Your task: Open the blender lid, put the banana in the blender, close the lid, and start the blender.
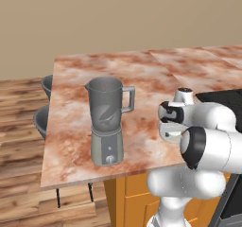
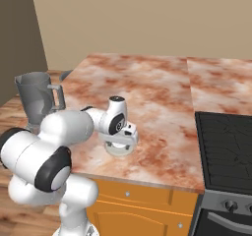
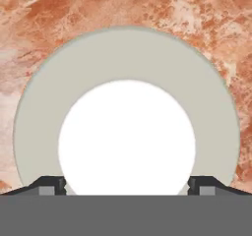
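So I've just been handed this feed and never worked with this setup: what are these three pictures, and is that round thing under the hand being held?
A white robot arm stands at a marble counter. Two pictures come from cameras riding behind it, one to its left and one to its right. The third looks down from the hand itself.

On the counter stands the blender, its jar open on top. The blender lid hangs from the gripper just above the counter near the front edge, away from the jar.

The gripper sits right over the lid, its two dark tips on either side of the lid's raised centre disc. The jaws are closed on that disc, so the lid is held, not set down. I can't find the banana here.
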Available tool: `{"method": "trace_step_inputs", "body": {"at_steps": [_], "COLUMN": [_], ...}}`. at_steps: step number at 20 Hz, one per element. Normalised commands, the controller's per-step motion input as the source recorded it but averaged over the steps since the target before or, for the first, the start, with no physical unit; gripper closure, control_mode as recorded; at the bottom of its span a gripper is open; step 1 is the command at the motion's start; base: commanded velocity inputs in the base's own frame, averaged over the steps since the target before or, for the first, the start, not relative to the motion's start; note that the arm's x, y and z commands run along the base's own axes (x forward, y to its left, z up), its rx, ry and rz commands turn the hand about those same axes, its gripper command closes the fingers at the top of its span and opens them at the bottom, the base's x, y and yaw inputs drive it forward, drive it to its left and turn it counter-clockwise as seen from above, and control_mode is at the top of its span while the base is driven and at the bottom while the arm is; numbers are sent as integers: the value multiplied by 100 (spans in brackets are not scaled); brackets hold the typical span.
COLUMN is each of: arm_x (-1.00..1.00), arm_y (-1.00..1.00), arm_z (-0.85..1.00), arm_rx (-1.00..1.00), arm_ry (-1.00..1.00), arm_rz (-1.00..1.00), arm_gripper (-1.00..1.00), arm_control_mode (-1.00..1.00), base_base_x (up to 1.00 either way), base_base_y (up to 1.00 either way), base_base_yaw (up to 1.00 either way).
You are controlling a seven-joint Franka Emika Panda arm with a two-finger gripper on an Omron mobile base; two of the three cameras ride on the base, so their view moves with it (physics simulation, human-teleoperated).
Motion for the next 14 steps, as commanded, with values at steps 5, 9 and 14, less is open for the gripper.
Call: {"method": "trace_step_inputs", "body": {"at_steps": [5,9,14], "arm_x": [-28,-23,-21], "arm_y": [0,3,14], "arm_z": [100,100,100], "arm_rx": [0,0,0], "arm_ry": [-15,-14,-15], "arm_rz": [5,4,4], "arm_gripper": [100,100,100], "arm_control_mode": [-100,-100,-100], "base_base_x": [0,0,0], "base_base_y": [0,0,0], "base_base_yaw": [0,0,0]}}
